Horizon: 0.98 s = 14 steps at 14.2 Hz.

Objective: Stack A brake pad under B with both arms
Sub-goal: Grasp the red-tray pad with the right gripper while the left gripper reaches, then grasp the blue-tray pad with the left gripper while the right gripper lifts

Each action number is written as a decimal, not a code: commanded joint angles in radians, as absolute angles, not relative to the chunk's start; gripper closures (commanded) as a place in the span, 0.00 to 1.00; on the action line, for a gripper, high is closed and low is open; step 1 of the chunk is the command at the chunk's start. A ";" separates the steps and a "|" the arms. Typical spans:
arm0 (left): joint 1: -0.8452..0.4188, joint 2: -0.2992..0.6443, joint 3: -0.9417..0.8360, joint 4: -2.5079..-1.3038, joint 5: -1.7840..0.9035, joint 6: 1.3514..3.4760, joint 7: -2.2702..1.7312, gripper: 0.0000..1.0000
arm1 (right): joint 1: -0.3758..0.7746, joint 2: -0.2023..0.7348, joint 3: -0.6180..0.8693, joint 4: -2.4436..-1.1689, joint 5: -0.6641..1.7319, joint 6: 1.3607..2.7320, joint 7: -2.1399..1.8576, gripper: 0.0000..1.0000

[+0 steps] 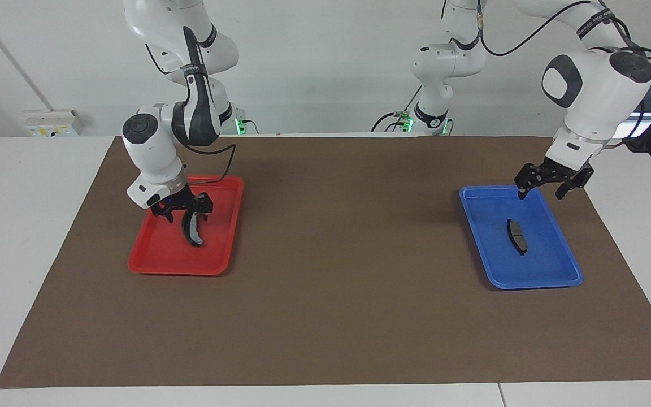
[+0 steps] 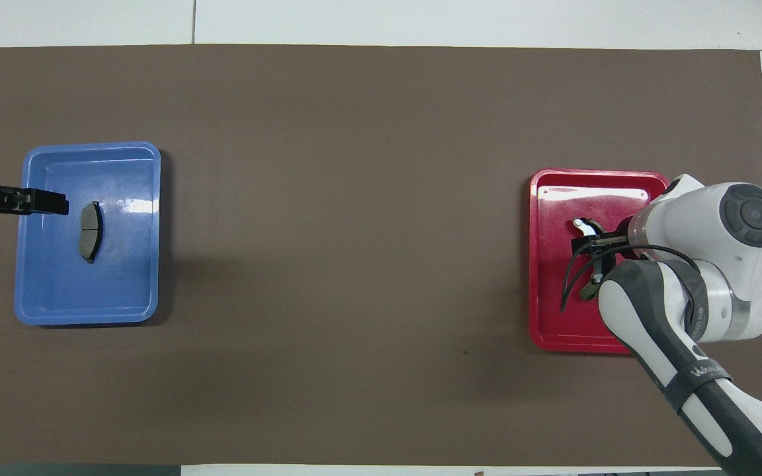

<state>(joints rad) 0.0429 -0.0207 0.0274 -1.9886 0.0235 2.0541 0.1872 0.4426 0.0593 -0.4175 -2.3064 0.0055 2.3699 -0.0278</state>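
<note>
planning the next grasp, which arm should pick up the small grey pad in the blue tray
Left. The left gripper hangs open over the blue tray beside the small grey brake pad; the right gripper is over the red tray, open at the curved black pad.

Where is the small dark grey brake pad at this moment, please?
The small dark grey brake pad lies flat in the blue plastic tray at the left arm's end of the table, with the left gripper above the tray.

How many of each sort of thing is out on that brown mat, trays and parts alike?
Trays: 2, the red tray and the blue tray.
Brake pads: 2, the larger crescent-shaped pad and the small plain grey pad.
Total: 4.
</note>
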 commanded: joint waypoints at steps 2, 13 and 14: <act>0.081 0.034 0.025 -2.037 0.031 2.152 0.253 0.01 | 0.431 0.077 -0.414 -2.332 0.032 2.411 -0.069 0.00; 0.114 0.133 0.023 -2.214 0.029 2.462 0.331 0.01 | 0.423 0.112 -0.414 -2.335 0.035 2.428 -0.159 0.47; 0.114 0.152 0.025 -2.209 0.029 2.483 0.331 0.01 | 0.423 0.112 -0.414 -2.332 0.035 2.416 -0.161 0.64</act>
